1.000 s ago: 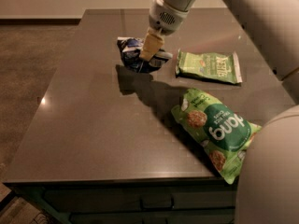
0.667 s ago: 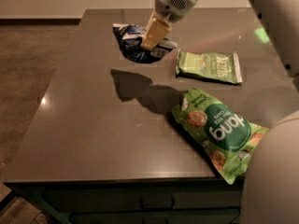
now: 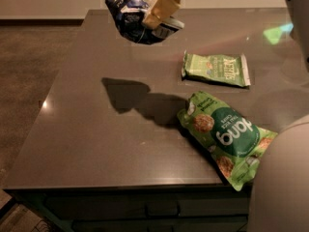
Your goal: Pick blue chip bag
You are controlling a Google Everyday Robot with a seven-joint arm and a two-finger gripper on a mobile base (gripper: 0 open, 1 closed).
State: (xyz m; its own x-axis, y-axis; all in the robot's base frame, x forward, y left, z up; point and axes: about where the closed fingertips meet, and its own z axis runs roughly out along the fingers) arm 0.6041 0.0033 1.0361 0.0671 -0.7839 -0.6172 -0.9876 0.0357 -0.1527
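Observation:
The blue chip bag (image 3: 129, 19) is a small crumpled navy foil bag with white and silver markings. It hangs in the air well above the dark table (image 3: 96, 129), near the top of the view. My gripper (image 3: 155, 17) comes down from the top edge and is shut on the bag's right side, with its tan fingers (image 3: 159, 8) pressed over the foil. The bag's shadow lies on the table below, left of centre.
A flat light-green packet (image 3: 217, 69) lies at the right of the table. A large green "dang" bag (image 3: 227, 134) lies near the front right edge. My arm's pale body fills the lower right and upper right corners. Brown floor lies to the left.
The gripper has risen with the blue chip bag in it. The bag has left the table and its shadow has moved toward the table's middle.

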